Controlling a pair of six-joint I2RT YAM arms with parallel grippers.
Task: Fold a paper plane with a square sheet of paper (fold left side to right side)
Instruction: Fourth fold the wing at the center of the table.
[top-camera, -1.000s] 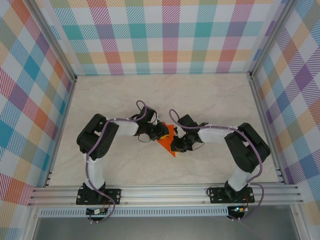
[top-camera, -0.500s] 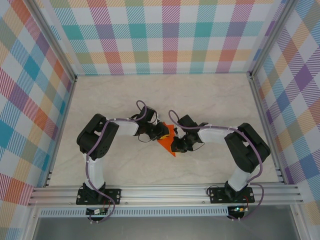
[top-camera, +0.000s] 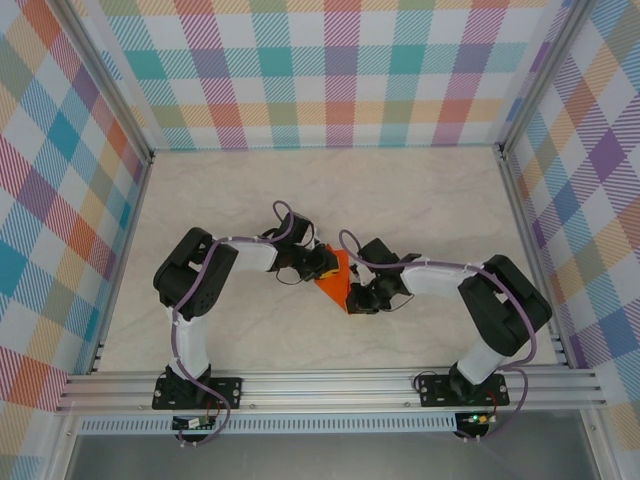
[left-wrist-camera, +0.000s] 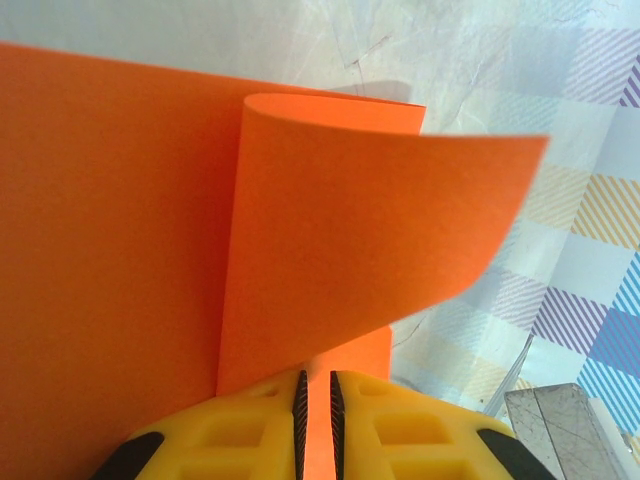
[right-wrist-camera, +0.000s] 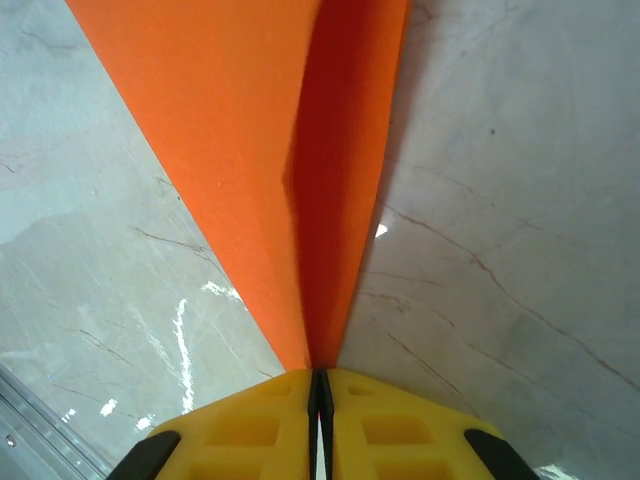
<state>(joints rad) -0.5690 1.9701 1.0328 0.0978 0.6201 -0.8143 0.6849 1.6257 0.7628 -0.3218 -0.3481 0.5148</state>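
Seen from above, much of the square sheet of paper (top-camera: 334, 281) is hidden under the two hands at the middle of the tabletop (top-camera: 420, 200), and the left wrist view cuts it off at the left edge, one flap curling over. Both arms reach inward with elbows out. The left hand (top-camera: 322, 266) pinches the sheet's edge, and the right hand (top-camera: 357, 298) is clamped on its creased corner.

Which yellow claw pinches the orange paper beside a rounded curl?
The left gripper: the square sheet of paper bends over in a soft curl above it. The right gripper pinches layers meeting in a narrow V.
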